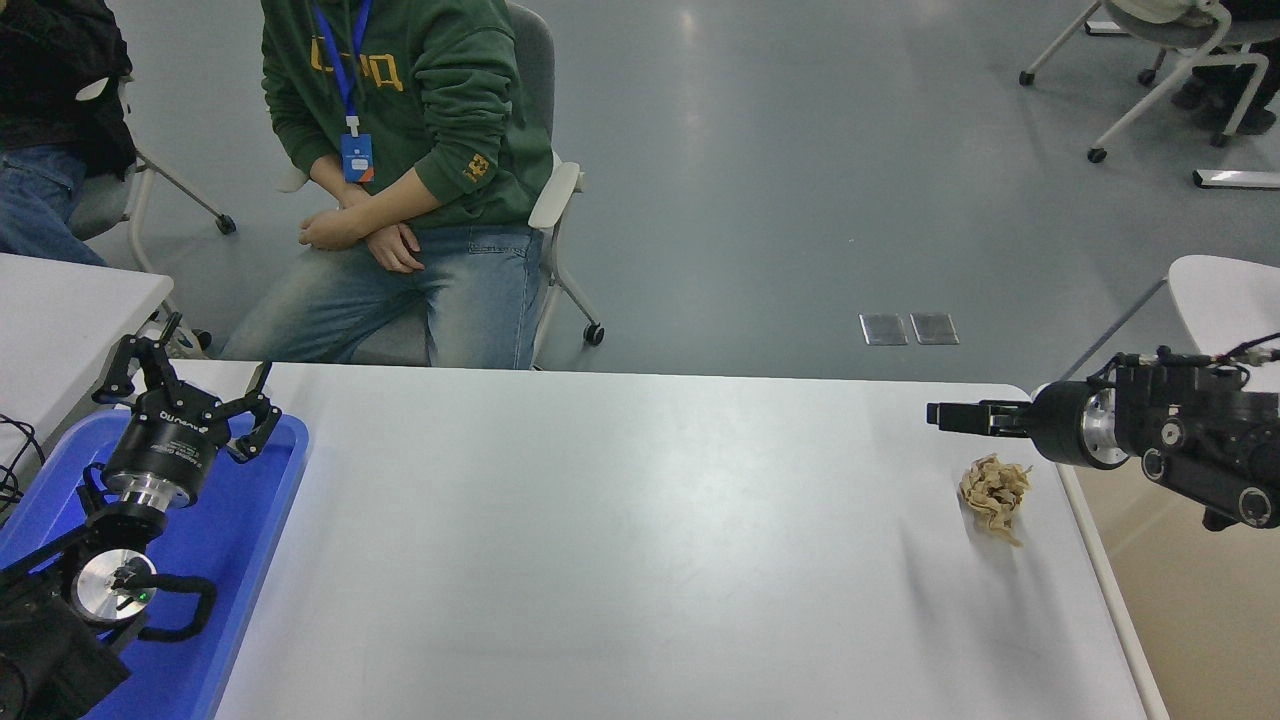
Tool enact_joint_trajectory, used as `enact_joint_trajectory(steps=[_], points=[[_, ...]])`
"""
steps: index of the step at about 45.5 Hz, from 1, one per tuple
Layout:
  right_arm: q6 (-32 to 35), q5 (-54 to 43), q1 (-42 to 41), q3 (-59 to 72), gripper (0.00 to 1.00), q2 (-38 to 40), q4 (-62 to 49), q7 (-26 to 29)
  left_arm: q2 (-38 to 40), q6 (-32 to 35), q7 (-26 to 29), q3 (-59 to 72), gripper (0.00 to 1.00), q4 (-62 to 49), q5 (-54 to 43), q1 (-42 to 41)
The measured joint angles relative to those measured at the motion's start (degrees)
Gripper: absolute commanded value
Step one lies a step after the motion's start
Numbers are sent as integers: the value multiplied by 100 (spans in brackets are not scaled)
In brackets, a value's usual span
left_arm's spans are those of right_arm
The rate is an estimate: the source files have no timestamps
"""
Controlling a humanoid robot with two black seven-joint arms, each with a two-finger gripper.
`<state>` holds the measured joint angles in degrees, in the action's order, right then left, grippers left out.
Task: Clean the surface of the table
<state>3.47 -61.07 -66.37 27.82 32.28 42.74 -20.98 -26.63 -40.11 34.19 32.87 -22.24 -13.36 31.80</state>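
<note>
The white table surface point(620, 520) fills the middle of the head view. A crumpled brown paper wad point(993, 495) lies on it near the right edge. My right gripper point(950, 413) hovers above and just behind the wad, pointing left and slanting down toward the table. It is seen edge-on and holds nothing visible. The wad lies apart from it. My left gripper point(190, 385) is parked open at the lower left, over the blue tray point(255, 520).
A beige bin point(1200, 620) stands right of the table's right edge, under my right arm. A person in a green hoodie point(400, 120) sits at the far side. A smaller white table point(60, 310) stands at the left.
</note>
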Motion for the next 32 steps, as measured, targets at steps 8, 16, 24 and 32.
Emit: enact_joint_trajectory(steps=[8, 16, 24, 32], points=[[59, -98, -52, 551, 100, -329, -361, 20, 0, 0, 0, 0, 100, 0, 0, 0], [239, -116, -4, 888, 100, -669, -782, 31, 0, -5, -1, 0, 100, 0, 0, 0], [454, -119, 61, 1029, 100, -873, -1092, 37, 0, -5, -1, 0, 100, 0, 0, 0], [595, -125, 152, 1101, 100, -973, -1273, 37, 0, -5, -1, 0, 100, 0, 0, 1]])
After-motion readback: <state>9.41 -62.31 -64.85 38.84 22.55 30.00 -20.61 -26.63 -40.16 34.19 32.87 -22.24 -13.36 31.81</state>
